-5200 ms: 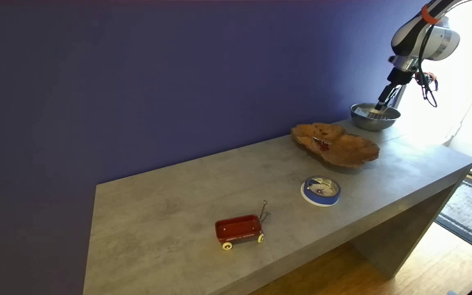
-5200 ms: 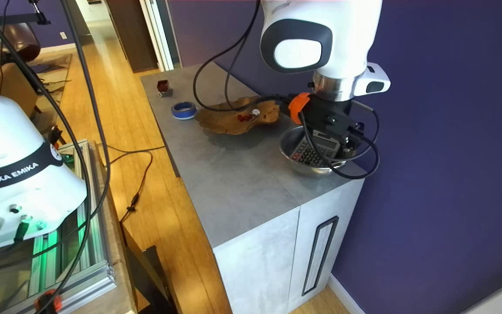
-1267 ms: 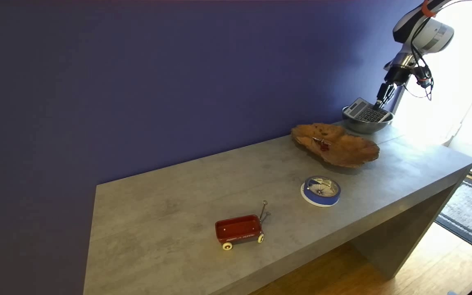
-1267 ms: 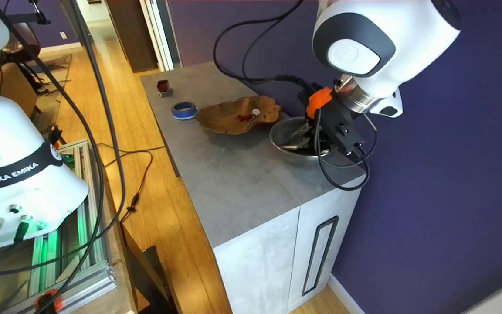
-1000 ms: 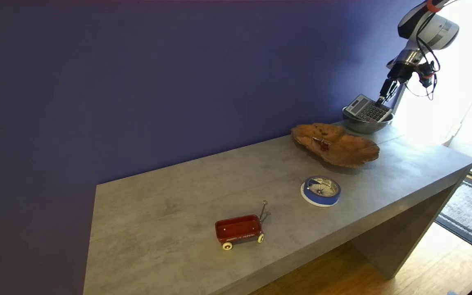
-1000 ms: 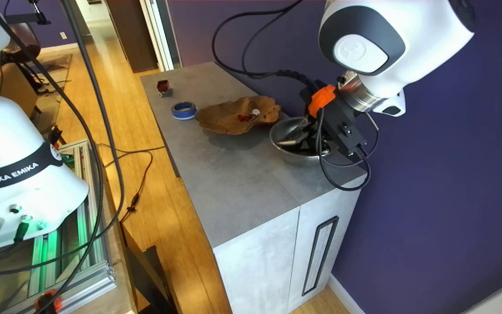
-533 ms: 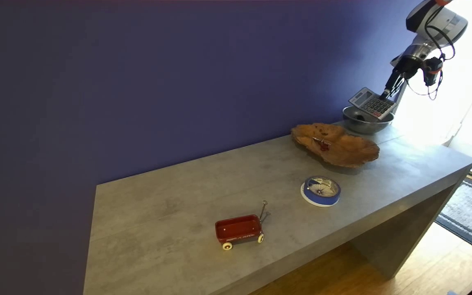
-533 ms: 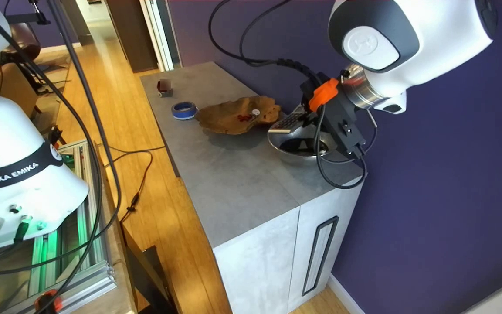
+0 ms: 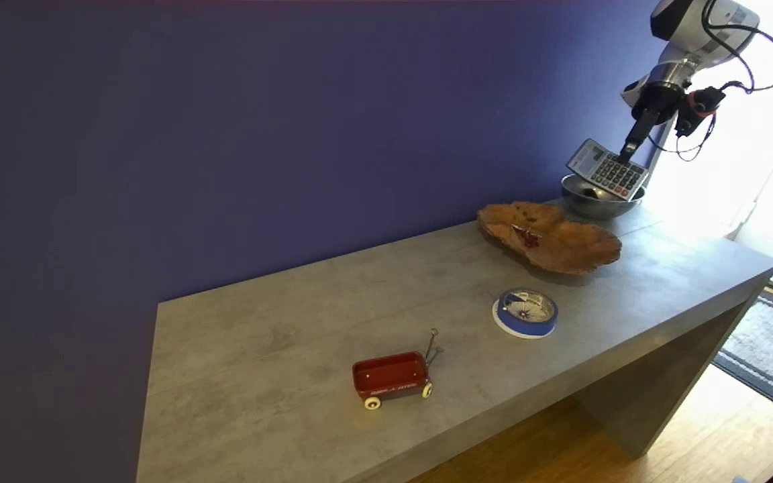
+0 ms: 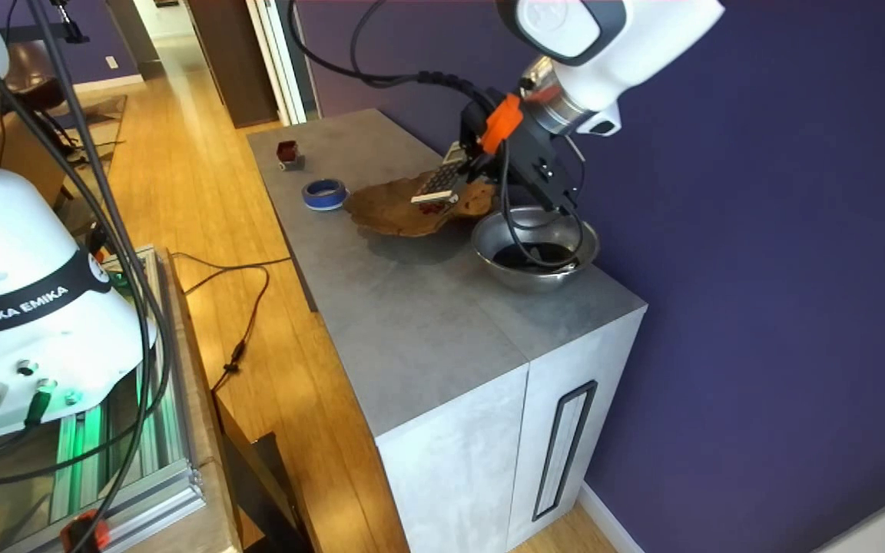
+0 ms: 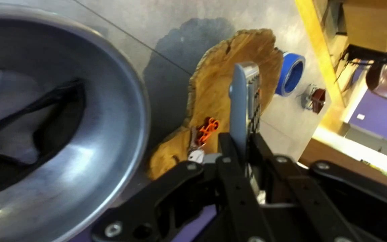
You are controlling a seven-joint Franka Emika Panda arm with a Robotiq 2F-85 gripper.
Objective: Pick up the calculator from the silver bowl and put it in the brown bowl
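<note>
1 calc (image 9: 609, 173) gripped; arm lbl (image 10: 15, 306): FRANKA EMIKA

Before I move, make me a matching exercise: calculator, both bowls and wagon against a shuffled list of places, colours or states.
1. calculator
2. silver bowl
3. brown bowl
4. wagon

A. red, resting on the table
B. held in the gripper
C. irregular outline, small red thing inside
D. round, with a shiny metal rim

Pairs: 1-B, 2-D, 3-C, 4-A
</note>
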